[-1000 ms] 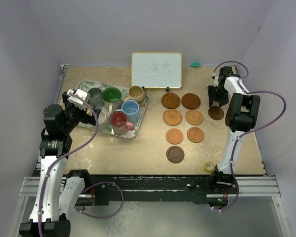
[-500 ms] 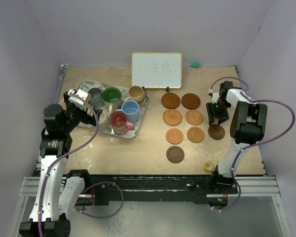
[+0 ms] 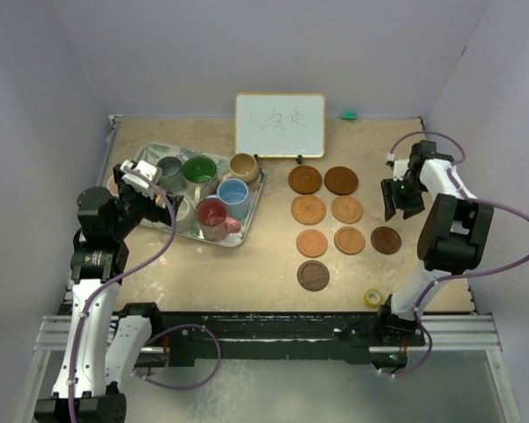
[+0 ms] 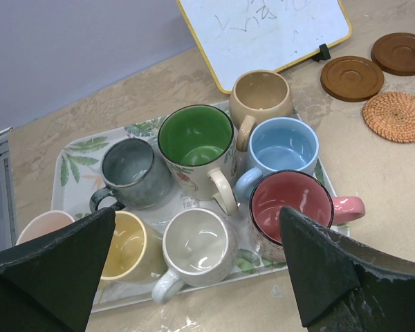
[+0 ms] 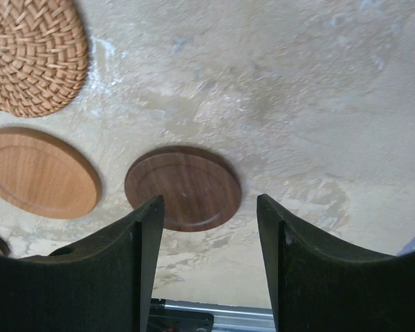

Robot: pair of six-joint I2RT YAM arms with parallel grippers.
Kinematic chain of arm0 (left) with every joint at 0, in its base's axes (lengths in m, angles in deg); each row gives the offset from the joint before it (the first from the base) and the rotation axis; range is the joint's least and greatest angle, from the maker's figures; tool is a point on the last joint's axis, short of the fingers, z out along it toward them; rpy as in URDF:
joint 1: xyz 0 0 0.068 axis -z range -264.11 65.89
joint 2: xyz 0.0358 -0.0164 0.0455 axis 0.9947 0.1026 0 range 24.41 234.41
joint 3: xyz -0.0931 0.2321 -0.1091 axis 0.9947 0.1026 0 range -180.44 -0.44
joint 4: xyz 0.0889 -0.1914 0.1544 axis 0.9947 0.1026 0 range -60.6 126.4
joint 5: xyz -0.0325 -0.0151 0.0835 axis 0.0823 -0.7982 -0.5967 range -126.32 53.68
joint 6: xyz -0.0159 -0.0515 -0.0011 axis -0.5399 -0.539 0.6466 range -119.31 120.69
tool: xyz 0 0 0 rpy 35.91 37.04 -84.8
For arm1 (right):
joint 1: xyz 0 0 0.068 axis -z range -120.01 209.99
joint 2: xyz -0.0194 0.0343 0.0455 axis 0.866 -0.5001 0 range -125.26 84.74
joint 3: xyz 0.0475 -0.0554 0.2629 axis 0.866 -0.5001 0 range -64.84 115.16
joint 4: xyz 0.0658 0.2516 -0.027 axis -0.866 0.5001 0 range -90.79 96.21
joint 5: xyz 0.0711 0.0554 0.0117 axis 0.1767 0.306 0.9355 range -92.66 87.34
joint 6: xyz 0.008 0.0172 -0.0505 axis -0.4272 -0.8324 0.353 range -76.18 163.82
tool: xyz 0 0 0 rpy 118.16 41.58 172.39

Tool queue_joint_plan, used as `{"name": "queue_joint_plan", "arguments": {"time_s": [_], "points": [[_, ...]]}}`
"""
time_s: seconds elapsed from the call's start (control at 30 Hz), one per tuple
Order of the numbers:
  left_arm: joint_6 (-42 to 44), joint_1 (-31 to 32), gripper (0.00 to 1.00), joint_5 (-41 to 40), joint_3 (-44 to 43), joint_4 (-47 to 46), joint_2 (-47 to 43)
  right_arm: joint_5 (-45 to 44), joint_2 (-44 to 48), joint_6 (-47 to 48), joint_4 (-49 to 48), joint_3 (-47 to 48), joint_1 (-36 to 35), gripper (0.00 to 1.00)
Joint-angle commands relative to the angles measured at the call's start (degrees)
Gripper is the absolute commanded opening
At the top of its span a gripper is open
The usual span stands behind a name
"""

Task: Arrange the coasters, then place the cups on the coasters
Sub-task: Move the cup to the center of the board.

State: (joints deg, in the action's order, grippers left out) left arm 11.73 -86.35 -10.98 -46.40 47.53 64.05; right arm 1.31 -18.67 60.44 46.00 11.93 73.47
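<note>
Eight coasters lie right of centre. The dark brown coaster [image 3: 386, 240] [image 5: 182, 187] rests flat beside an orange coaster [image 3: 349, 240] [image 5: 41, 173]. My right gripper [image 3: 398, 201] [image 5: 207, 235] hovers open above and just beyond it, holding nothing. A woven coaster [image 5: 31, 55] shows at the upper left of the right wrist view. The cups crowd the tray [image 4: 76, 149]: grey [image 4: 131, 169], green [image 4: 194, 138], tan [image 4: 261, 97], blue [image 4: 283, 149], red [image 4: 290, 204], white [image 4: 197, 245], yellow [image 4: 128, 242], pink [image 4: 45, 225]. My left gripper [image 3: 145, 189] [image 4: 197, 277] stands wide open above the tray's near edge, over the white cup.
A whiteboard [image 3: 279, 125] stands at the back centre. A small yellow tape roll [image 3: 372, 298] lies near the front edge, right of the lone dark coaster [image 3: 313, 276]. A small green thing [image 3: 348, 115] sits by the back wall. Walls close in on both sides.
The right gripper brought the dark brown coaster toward the front, set it beside the orange one, let go and drew back. The left arm has stayed put.
</note>
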Motion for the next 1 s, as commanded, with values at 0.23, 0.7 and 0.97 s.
{"name": "queue_joint_plan", "arguments": {"time_s": [0.23,0.7,0.97], "points": [[-0.97,-0.40,0.99,1.64,-0.96,-1.60,-0.79,1.89,-5.36,6.79,2.05,2.55,0.55,0.60],[-0.90,-0.41,0.99,1.52,-0.67,-1.61,-0.63,3.99,-7.06,20.41,3.83,-1.93,0.51,0.56],[-0.89,-0.40,0.99,1.47,-0.56,-1.43,-0.90,3.68,-6.08,27.25,3.87,-5.91,0.59,0.50]]}}
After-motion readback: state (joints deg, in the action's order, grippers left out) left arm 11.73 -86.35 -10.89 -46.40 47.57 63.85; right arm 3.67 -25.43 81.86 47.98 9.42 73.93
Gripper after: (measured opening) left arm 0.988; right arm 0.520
